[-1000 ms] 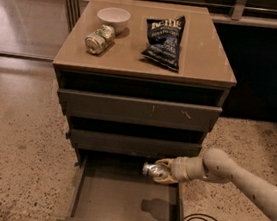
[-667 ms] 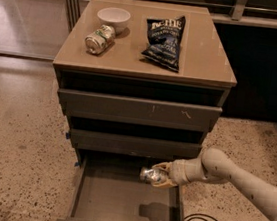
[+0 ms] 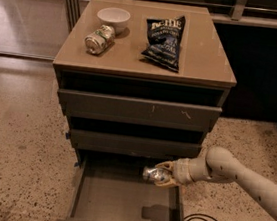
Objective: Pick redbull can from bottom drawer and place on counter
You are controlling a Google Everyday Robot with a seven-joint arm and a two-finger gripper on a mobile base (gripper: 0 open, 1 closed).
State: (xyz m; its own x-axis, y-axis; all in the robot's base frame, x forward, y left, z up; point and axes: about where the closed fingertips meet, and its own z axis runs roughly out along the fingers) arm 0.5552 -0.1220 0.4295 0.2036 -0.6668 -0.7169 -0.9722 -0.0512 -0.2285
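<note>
Three drawers [image 3: 138,110] under the counter [image 3: 207,65], the bottom drawer [image 3: 117,198] pulled out. Two cans: a green-and-white can [image 3: 99,39] on the counter, the redbull can [image 3: 153,174] below the counter, clasped by the one pincer [image 3: 165,174] above the bottom drawer. One white bowl [image 3: 113,18] and one chip bag [image 3: 164,41] on the counter.

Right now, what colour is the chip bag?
Chip bag: dark blue, white lettering, camera view. Gripper holds redbull can over bottom drawer.

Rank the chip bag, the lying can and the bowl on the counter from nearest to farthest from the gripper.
The gripper, over the open bottom drawer, grips the redbull can.
1. Chip bag, right of middle on the counter.
2. Lying can, counter left.
3. Bowl, back left.
</note>
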